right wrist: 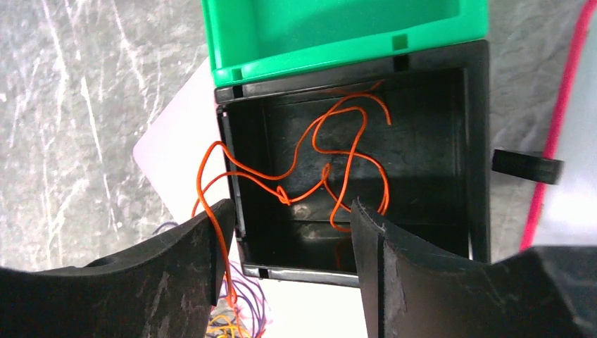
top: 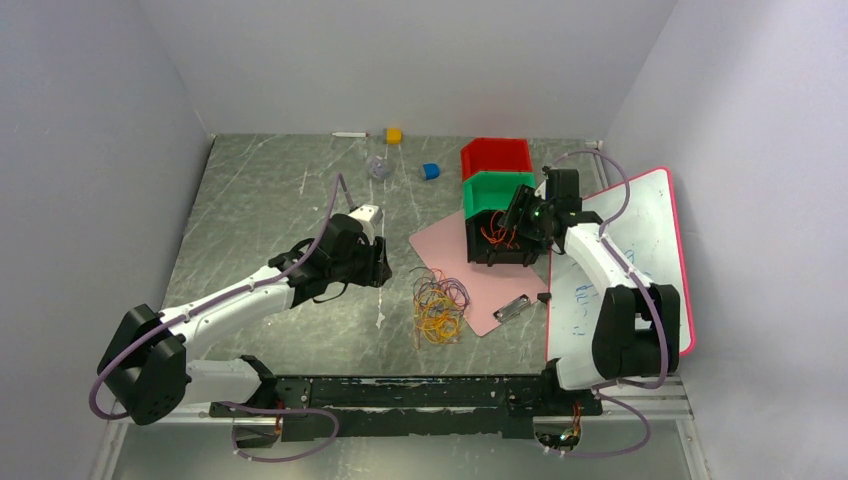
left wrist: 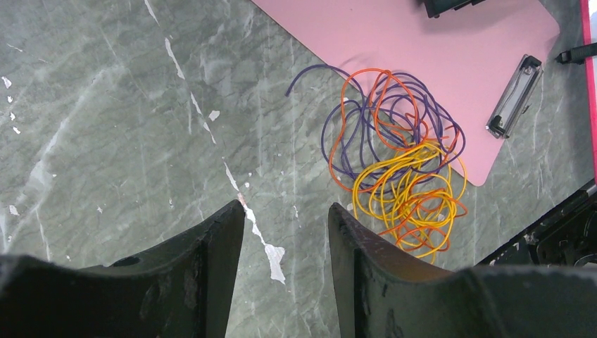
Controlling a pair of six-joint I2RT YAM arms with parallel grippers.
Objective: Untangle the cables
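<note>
Right pincer [right wrist: 290, 208] stands wide and empty over the black bin [right wrist: 479, 141] holding 1 orange cable [right wrist: 281, 195], whose tail hangs over the rim toward the tangle [left wrist: 401, 183] on the tabletop [left wrist: 105, 141], so nudge it in; left pincer [left wrist: 286, 206] hovers wide, empty.

Near the far edge of the worktop [top: 260, 200], a yellow block [top: 394, 135], a blue piece [top: 430, 171] and a clear thing [top: 377, 166] are too small to tell further. The whiteboard [top: 655, 220] carries writing too small to read. In the left wrist view the top edge cuts off the black bin [left wrist: 450, 5] — only a sliver shows. In the right wrist view the green bin [right wrist: 338, 35] runs off the top. There the orange cable [right wrist: 317, 151] passes in front of a finger [right wrist: 176, 282] of the right gripper [right wrist: 290, 208], and the tangle [right wrist: 236, 324] shows only a scrap at the bottom edge.
</note>
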